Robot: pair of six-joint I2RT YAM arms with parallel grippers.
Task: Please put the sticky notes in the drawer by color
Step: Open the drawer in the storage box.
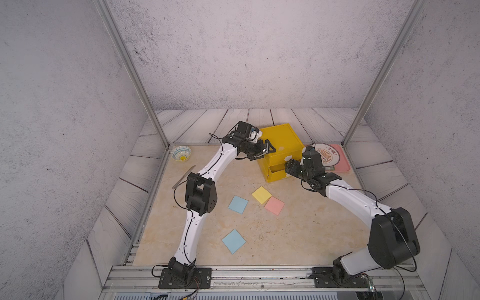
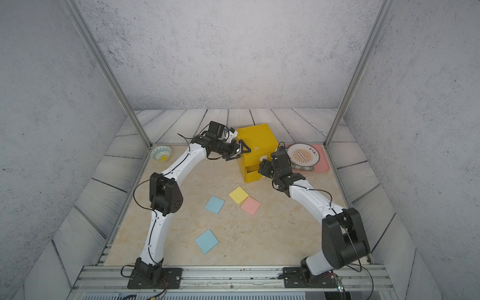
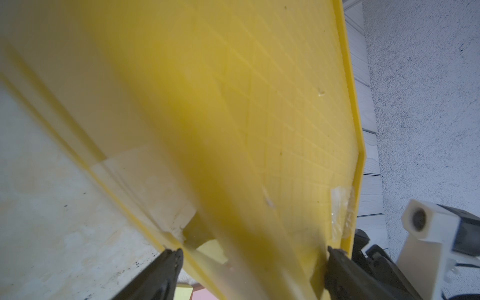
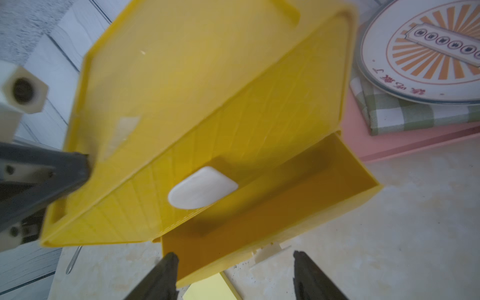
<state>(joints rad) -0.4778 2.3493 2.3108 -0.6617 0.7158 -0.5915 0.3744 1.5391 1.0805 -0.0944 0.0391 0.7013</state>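
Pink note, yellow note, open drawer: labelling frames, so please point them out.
pink note point(image 1: 274, 205), in a top view, centre
yellow note point(image 1: 261, 195), in a top view, centre
open drawer point(image 4: 272, 207), right wrist view, inside

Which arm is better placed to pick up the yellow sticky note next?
Right, likely. The right gripper is open and free at the pulled-out drawer, with the yellow sticky note nearest it; the left gripper straddles the drawer box's corner.
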